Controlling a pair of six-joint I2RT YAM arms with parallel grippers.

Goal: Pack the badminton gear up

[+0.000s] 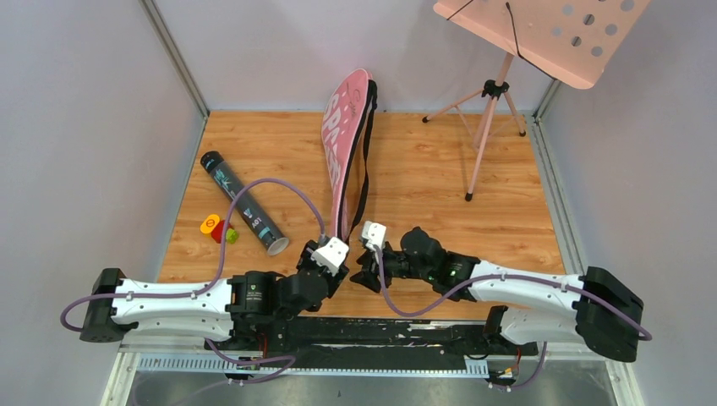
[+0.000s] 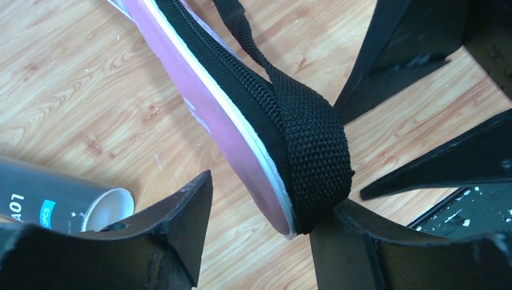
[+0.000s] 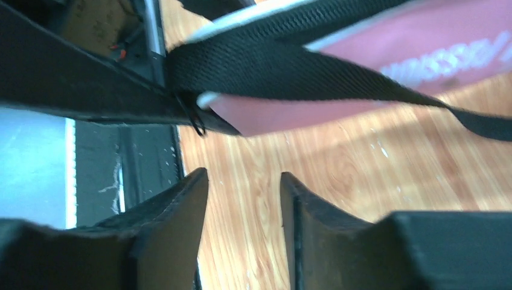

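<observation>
The pink "SPORT" racket bag stands on its edge, running from the back of the floor to its near end between the arms. My left gripper is open. In the left wrist view the bag's near tip and its black strap lie between the fingers, against the right one. My right gripper is open and empty, just right of the bag's end. In the right wrist view the bag and strap lie beyond the fingertips. The black tube lies at the left, also in the left wrist view. Rackets and shuttlecocks are out of view.
A small orange, red and green toy sits beside the tube's near end. The pink music stand rises at the back right on a tripod. Grey walls close in the wooden floor on three sides.
</observation>
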